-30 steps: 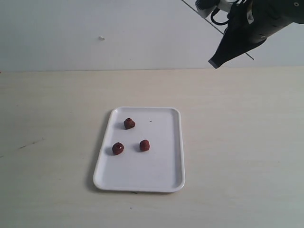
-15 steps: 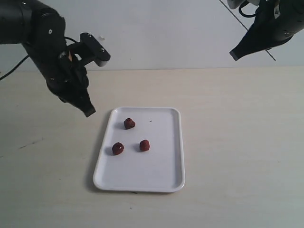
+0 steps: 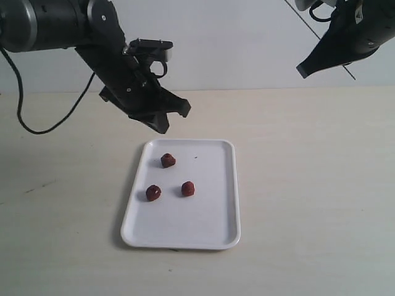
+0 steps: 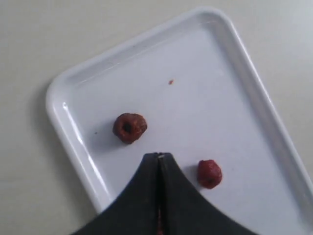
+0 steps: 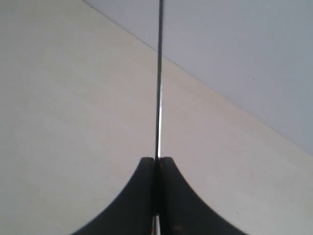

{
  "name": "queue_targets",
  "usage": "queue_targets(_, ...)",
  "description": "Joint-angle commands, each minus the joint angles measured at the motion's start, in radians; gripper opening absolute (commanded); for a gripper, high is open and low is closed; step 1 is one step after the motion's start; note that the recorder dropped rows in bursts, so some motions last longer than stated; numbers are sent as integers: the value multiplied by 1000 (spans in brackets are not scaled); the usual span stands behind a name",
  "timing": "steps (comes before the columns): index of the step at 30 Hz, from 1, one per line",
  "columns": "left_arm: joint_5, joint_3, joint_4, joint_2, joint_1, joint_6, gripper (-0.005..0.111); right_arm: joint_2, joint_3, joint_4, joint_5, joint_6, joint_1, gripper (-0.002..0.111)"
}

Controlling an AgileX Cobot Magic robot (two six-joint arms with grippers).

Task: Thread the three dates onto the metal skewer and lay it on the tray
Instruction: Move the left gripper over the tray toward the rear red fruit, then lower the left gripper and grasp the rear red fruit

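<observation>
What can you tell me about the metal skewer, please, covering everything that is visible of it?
The metal skewer is a very thin, straight, grey rod with a metallic sheen. It is clamped between the shut jaws of the right gripper and sticks out past the fingertips. In the exterior view it slants through the air, high above the table and well off from the tray. Nothing is threaded on the length that shows, and only the gripper touches it.

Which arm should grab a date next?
Left, probably. The left end effector hangs shut and empty near the dates on the tray; the right end effector is far off, shut on the metal skewer.
</observation>
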Motion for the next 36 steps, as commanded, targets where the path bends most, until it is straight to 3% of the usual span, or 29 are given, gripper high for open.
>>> queue_targets(1, 5, -36, -58, 66, -7, -11, 9, -1, 3, 30, -13, -24, -5, 0)
queue_targets(7, 11, -92, -51, 152, -7, -75, 42, -1, 3, 149, -19, -159, -5, 0)
queue_targets(9, 11, -114, -43, 168, -7, -90, 48, -1, 3, 152, -19, -159, -5, 0)
queue_targets(23, 102, -234, 35, 269, -7, -151, 49, -1, 3, 159, -31, -159, -5, 0)
queue_targets(30, 104, -236, 93, 281, -5, -151, 49, -1, 3, 163, -38, -159, -5, 0)
queue_targets(36, 101, -236, 51, 301, -5, -151, 49, -1, 3, 165, -38, -159, -5, 0)
